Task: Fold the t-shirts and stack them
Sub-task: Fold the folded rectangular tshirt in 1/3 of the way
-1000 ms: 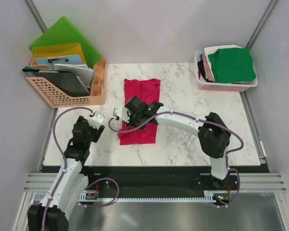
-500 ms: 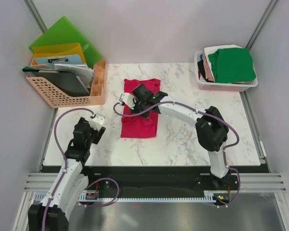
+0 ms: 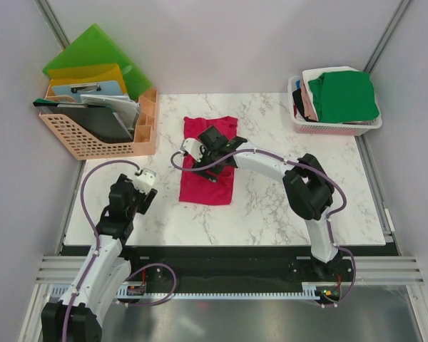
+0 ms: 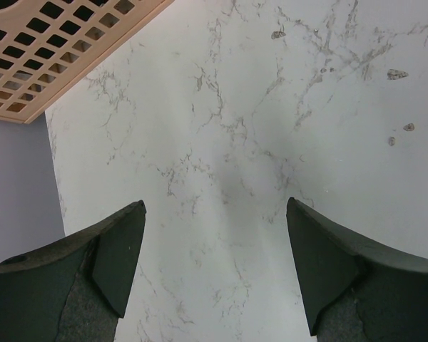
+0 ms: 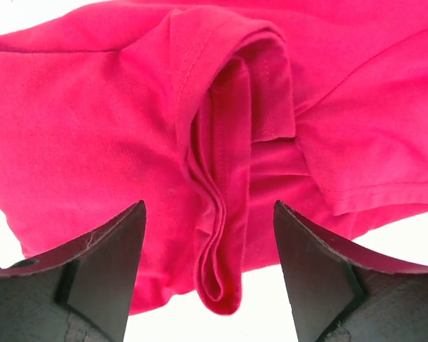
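Two arms reach over a marble table (image 3: 271, 206). The right gripper (image 5: 208, 214), jaws spread wide and holding nothing, hovers over the folded crimson t-shirt (image 5: 93, 121) lying left of centre. At near left the left gripper (image 4: 214, 214), equally wide and empty, hangs above bare marble. Other t-shirts (image 3: 342, 96) fill a pink basket (image 3: 335, 129) far right.

the right gripper (image 5: 208, 210) has opened over the crimson t-shirt (image 3: 207, 189), apparently releasing its folded-over hem.
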Robot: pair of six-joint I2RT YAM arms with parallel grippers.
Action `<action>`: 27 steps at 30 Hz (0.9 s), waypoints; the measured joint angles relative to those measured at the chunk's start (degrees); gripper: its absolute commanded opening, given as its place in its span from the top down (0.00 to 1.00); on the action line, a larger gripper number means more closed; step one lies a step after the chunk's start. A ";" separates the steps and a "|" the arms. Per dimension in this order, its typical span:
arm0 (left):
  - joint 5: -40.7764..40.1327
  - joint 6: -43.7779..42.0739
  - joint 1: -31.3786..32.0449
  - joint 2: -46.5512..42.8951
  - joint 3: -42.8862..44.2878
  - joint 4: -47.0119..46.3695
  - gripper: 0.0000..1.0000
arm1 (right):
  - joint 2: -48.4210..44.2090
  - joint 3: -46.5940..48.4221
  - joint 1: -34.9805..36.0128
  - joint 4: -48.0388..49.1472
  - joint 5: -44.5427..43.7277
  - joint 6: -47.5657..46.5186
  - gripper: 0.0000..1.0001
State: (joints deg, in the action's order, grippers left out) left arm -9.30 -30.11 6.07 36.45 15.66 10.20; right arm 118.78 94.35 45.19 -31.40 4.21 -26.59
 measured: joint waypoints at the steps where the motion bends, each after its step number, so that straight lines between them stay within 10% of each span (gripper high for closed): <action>1: 0.35 -0.02 0.00 0.04 0.00 0.02 0.13 | -0.13 -0.55 0.00 0.44 -0.02 0.00 0.21; 11: 1.95 0.00 0.00 1.53 -0.09 0.07 0.13 | -7.13 -4.22 0.00 2.32 -0.66 2.08 0.26; 13: 1.99 0.00 0.00 1.81 -0.11 0.07 0.13 | -9.42 -4.31 0.00 2.82 -0.70 2.82 1.00; 27: 2.01 0.00 0.00 2.08 -0.11 0.09 0.14 | -10.84 -6.71 0.00 3.56 2.47 9.73 1.00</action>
State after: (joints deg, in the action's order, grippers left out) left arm -7.29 -30.11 6.07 38.52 15.55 10.28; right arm 107.94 87.64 45.19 -27.83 6.68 -16.86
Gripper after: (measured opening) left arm 0.867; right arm 0.007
